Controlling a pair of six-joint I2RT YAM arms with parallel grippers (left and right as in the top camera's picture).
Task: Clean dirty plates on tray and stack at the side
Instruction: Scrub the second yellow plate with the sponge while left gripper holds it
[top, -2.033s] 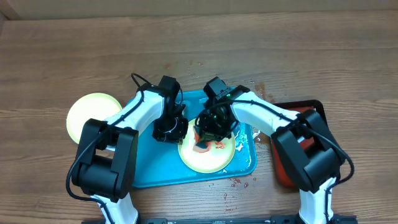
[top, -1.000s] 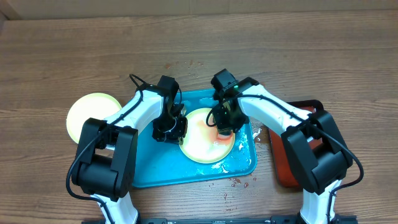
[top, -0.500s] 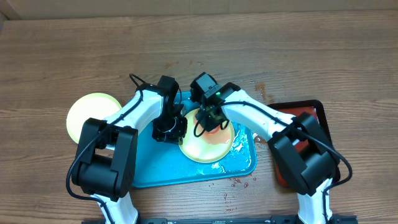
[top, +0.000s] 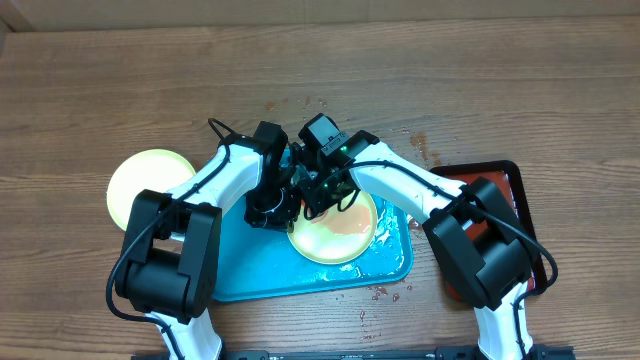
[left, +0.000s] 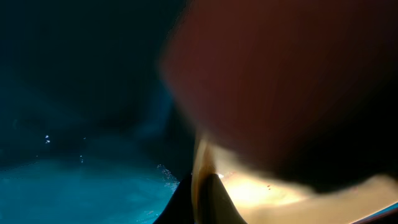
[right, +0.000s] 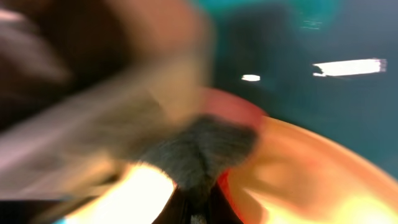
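1. My left gripper (top: 272, 207) is clamped on the left rim of a cream plate (top: 340, 232) with a lime-green edge; its wrist view is dark and blurred, yet the rim runs in between my fingertips
2. My right gripper (top: 322, 192) hangs just beside the left one, over the plate's far left part, closed on a fuzzy grey pad (right: 199, 146); this view is badly blurred
3. The plate lies beneath both grippers on a wet turquoise tray (top: 235, 270)
4. A second plate (top: 145, 182), lime and cream, sits on the wooden table (top: 500, 90) well left of my left gripper, off the tray
5. A dark red tray (top: 508, 180) lies well right of my right gripper
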